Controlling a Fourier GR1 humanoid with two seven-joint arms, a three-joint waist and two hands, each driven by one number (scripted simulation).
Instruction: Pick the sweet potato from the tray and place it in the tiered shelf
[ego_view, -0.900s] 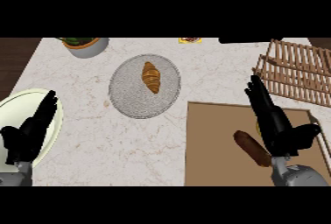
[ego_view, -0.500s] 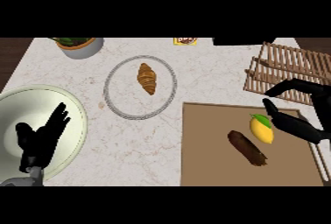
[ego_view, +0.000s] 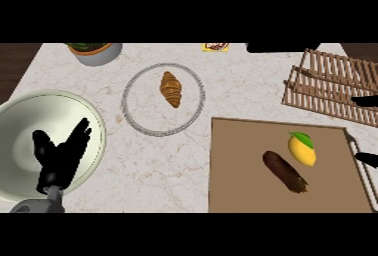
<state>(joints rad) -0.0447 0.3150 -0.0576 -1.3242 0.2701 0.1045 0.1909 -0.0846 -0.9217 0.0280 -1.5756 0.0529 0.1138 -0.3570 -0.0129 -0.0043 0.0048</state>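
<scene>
No writing can be read. The left hand (ego_view: 63, 150) is seen resting, fingers straight and apart, holding nothing; the sweet potato (ego_view: 285, 172) lies near the middle of the tray (ego_view: 244, 170).

1. On my screen the left hand (ego_view: 60, 150) is all black, with slim, tapering fingers and a thumb set off to one side.
2. Its surface looks matte and plain; I see no markings, screws or cables on it.
3. A narrow grey wrist section joins that hand to the forearm.
4. The left forearm (ego_view: 35, 205) is grey and rounded, showing only as a short stub at the lower edge.
5. Of the right hand (ego_view: 367, 159) I get only small black slivers at the right edge.
</scene>
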